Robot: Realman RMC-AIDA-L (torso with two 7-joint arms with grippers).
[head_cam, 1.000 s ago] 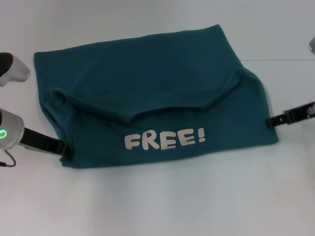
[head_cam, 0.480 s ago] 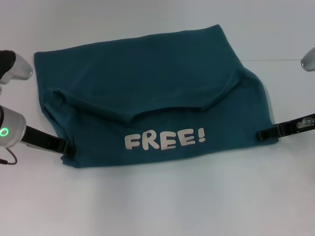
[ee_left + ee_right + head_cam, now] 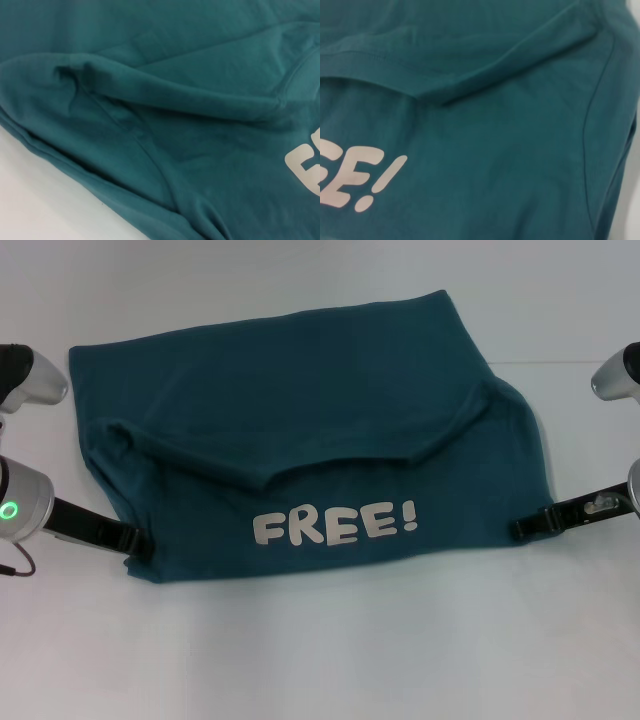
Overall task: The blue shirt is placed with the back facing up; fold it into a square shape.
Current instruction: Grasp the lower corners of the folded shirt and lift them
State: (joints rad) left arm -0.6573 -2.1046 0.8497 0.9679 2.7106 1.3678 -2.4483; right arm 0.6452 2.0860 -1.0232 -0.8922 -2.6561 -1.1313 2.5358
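The blue shirt (image 3: 300, 420) lies on the white table, its near part folded over so the pale "FREE!" lettering (image 3: 335, 525) faces up. A fold ridge runs across its middle. My left gripper (image 3: 135, 540) is at the shirt's near left corner, touching its edge. My right gripper (image 3: 520, 528) is at the shirt's near right edge, over the cloth. The left wrist view shows shirt folds (image 3: 175, 125) and part of a letter (image 3: 305, 170). The right wrist view shows the shirt (image 3: 495, 125) and the end of the lettering (image 3: 355, 180).
The white table (image 3: 320, 660) extends in front of the shirt and behind it. A grey left arm segment (image 3: 30, 375) and a grey right arm segment (image 3: 615, 375) sit at the picture's side edges.
My right gripper has moved down and inward onto the shirt's near right edge, and that edge has shifted slightly inward. The left gripper has hardly moved.
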